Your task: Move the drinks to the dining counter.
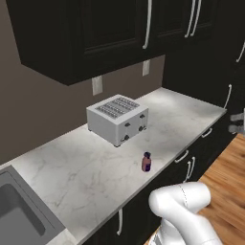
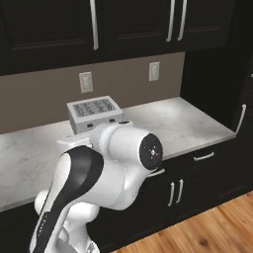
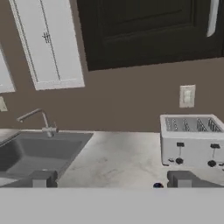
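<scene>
On marble worktop (image 1: 86, 167), white toaster (image 1: 117, 117), tiny purple-red bottle (image 1: 146, 162) near front edge, end effector (image 3: 111, 179) released.

1. The toaster (image 1: 117, 118) stands on the marble worktop (image 1: 86, 172) at the centre of the left base view, near the back wall.
2. The small bottle (image 1: 146, 162) stands lower right of the toaster, near the worktop's front edge.
3. The sink (image 1: 16, 213) lies in the lower left corner.
4. Wall cabinets (image 1: 95, 33) hang across the top.
</scene>
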You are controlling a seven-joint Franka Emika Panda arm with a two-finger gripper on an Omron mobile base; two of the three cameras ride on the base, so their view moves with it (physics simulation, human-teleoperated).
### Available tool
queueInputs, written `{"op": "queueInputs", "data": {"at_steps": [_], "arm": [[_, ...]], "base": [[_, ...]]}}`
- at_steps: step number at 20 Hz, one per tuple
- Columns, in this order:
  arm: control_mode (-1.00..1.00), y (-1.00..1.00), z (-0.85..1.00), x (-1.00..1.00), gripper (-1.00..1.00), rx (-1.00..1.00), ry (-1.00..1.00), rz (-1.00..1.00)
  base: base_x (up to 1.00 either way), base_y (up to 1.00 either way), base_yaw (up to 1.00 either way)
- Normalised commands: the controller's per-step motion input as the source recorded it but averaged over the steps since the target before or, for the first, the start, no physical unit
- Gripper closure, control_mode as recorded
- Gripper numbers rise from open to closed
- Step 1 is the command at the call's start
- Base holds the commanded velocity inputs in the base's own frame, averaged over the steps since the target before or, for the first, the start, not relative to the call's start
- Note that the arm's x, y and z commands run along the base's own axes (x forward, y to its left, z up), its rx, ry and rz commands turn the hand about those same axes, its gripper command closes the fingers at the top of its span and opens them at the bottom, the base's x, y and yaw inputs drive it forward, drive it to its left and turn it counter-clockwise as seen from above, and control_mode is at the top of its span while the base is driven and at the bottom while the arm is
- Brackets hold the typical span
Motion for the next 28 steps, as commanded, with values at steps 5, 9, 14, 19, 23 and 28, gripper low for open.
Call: {"op": "queueInputs", "data": {"at_steps": [5,9,14,19,23,28], "arm": [[-1.0,0.0,-0.05,0.12,-1.0,-0.03,-0.29,0.27],[-1.0,0.0,-0.16,0.26,-1.0,0.0,-0.23,0.24],[-1.0,0.0,-0.1,0.17,-1.0,0.0,-0.27,0.23],[-1.0,0.0,-0.22,0.05,-1.0,-0.01,-0.22,0.25],[-1.0,0.0,-0.23,0.01,-1.0,-0.03,-0.07,0.09],[-1.0,0.04,-0.15,0.25,-1.0,-0.01,-0.03,0.04]], "base": [[0.0,0.0,0.0],[0.0,0.0,0.0],[0.0,0.0,0.0],[0.0,0.0,0.0],[0.0,0.0,0.0],[0.0,0.0,0.0]]}}
